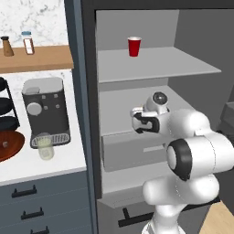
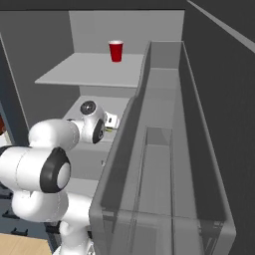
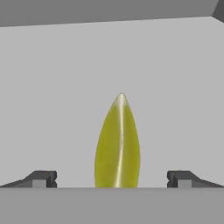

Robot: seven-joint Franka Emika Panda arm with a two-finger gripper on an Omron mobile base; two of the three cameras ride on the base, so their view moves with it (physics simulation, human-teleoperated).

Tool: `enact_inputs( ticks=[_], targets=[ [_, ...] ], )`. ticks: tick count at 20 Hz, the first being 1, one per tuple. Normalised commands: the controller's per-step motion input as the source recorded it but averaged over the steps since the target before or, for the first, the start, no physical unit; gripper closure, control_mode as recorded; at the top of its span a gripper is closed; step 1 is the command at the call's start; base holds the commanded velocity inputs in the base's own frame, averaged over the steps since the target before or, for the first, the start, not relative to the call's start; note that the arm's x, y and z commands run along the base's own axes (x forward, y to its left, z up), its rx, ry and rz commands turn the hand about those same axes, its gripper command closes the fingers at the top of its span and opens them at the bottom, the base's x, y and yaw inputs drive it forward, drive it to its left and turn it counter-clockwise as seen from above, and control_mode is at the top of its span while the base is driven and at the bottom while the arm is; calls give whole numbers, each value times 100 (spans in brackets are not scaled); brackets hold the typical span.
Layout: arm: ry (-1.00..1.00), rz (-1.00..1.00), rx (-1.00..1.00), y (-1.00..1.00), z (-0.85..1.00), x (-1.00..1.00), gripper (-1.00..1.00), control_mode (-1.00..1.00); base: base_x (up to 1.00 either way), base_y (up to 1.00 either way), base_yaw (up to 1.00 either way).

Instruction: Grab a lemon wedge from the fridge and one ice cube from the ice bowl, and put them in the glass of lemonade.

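Observation:
In the hand view the yellow lemon wedge (image 3: 117,142) lies on a pale grey fridge shelf, midway between the two dark fingertips of my gripper (image 3: 112,179). The gripper is open and the fingertips stand well clear of the wedge on both sides. In the left base view my gripper (image 1: 139,122) reaches into the middle shelf of the open fridge (image 1: 87,91); in the right base view my hand (image 2: 110,120) hangs over that same shelf. The glass of lemonade (image 1: 45,147) stands on the white counter to the left. Beside it is the reddish-brown ice bowl (image 1: 11,145) with a tiny ice cube (image 1: 5,144).
A red cup (image 1: 134,46) stands on the fridge's upper shelf. A drawer front (image 1: 132,153) sits below the shelf I work over. The open fridge door with its bins (image 2: 164,149) is at my right. A coffee machine (image 1: 45,109) and a black tiered rack (image 1: 7,107) stand on the counter.

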Motion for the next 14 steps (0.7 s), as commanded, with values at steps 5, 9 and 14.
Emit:
enact_inputs(
  ticks=[5,9,14],
  targets=[
    [0,0,0,-3,-11,39,-100,-100,0,0,0],
    [1,0,0,-10,-27,39,-100,-100,0,0,0],
    [8,-1,0,-7,-34,9,-100,-100,0,0,0]
  ],
)
